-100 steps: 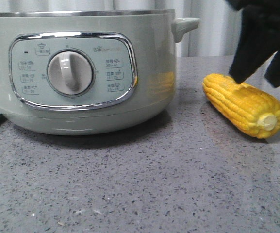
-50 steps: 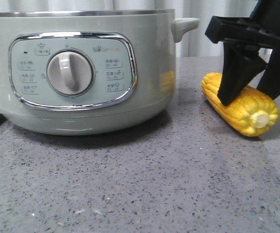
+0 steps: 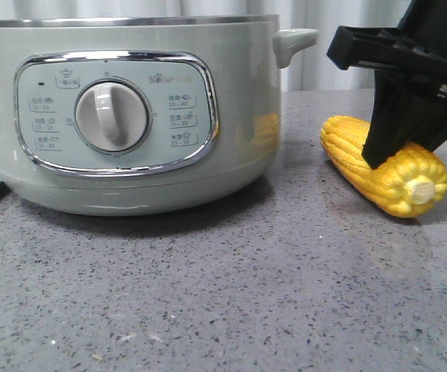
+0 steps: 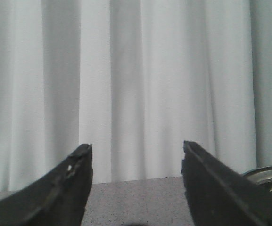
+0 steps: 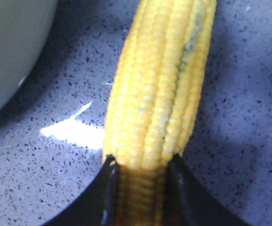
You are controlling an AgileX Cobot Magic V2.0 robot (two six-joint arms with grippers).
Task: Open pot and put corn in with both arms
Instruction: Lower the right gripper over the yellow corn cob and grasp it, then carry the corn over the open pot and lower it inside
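My right end effector (image 3: 409, 155) is down on the corn cob (image 3: 386, 172), clamped across it on the table (image 3: 208, 294).

From the front, my right arm leans in from the upper right, black fingers angled down over the cob near its pale cut stem end, which points toward the camera. The wrist camera shows the two finger tips (image 5: 108, 175) pressed against either side of the kernels, the cob (image 5: 161, 89) running straight away between them. It lies on the speckled grey table just right of the sage-green electric cooker (image 3: 130, 108), near but not touching. My left end effector (image 4: 136, 188) hangs with its jaws spread wide, nothing between them, facing a pale curtain (image 4: 140, 84), a bit of steel rim at the edge of that view.
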